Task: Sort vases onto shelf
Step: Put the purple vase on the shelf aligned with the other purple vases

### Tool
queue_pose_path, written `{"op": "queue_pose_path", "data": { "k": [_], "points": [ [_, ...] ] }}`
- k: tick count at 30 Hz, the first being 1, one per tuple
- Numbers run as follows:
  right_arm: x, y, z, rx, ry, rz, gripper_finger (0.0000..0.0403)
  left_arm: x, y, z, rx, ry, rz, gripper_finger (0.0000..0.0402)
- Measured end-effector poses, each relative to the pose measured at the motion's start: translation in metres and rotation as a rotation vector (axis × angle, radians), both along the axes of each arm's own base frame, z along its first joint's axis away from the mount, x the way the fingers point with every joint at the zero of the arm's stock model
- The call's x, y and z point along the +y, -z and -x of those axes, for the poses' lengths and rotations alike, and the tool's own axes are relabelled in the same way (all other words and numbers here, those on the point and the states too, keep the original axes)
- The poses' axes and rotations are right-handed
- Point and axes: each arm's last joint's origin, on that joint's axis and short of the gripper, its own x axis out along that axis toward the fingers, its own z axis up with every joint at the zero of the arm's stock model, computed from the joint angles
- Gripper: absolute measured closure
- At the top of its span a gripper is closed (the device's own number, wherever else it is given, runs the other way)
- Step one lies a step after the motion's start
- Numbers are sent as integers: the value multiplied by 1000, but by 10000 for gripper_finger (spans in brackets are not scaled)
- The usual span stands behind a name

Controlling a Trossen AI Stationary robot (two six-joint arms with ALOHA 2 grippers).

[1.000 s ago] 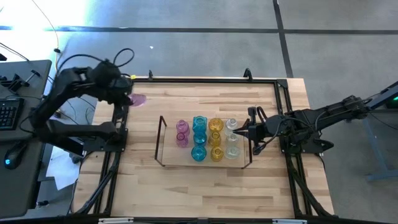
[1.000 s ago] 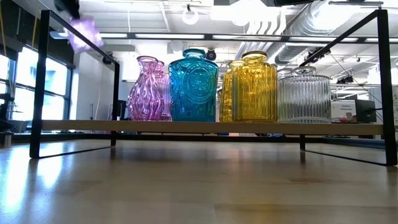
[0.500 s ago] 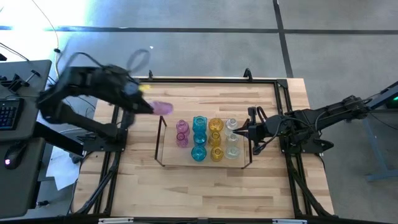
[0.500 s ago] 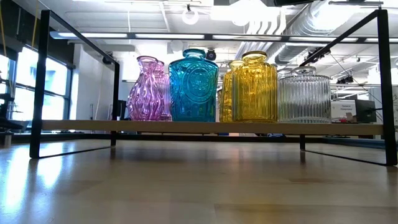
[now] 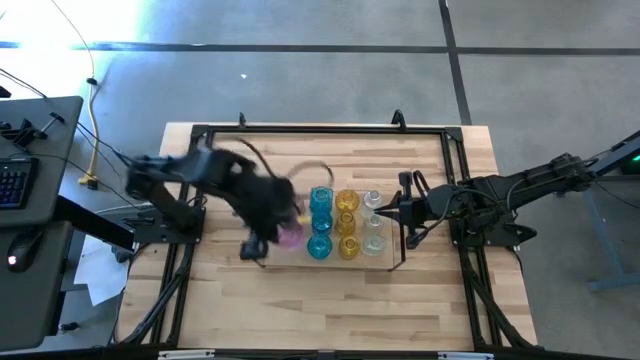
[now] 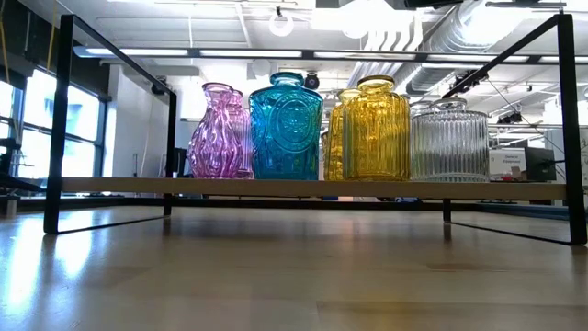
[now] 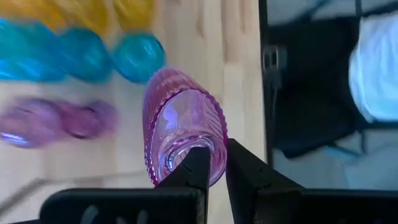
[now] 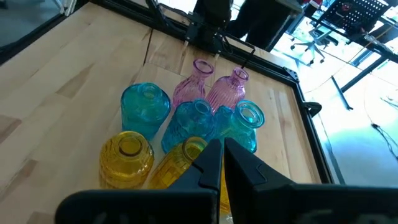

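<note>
Here pink vase pinched by rim in left gripper, over shelf.

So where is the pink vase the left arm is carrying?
In the high view, the pink vase sits in the left pincer, left of the teal vases, at the shelf's near-left end.

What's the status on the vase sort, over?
Left gripper shut on pink vase, over the shelf beside the pink row. Right gripper shut, waiting at shelf's other end. Nothing blocking.
</note>
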Motion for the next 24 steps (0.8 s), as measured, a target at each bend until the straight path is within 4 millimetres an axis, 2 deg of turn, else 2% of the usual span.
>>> {"op": "queue_pose_path", "data": {
  "k": [3,6,12,17,21,24],
  "points": [
    [0,0,0,-5,1,-3,403,-13,23,-18,125,4,7,385],
    [0,-1,0,-8,-1,-1,403,-24,42,-34,178,20,-31,385],
    [0,-1,0,-7,0,-1,403,-32,79,-62,272,16,-106,385],
    [0,-1,0,-7,1,-4,403,-30,95,-75,316,12,-119,385],
    [0,0,0,-4,1,-4,403,-25,100,-77,339,-28,-115,385],
    [0,0,0,0,1,-2,403,-23,111,-76,386,-50,-122,385]
  ]
}}
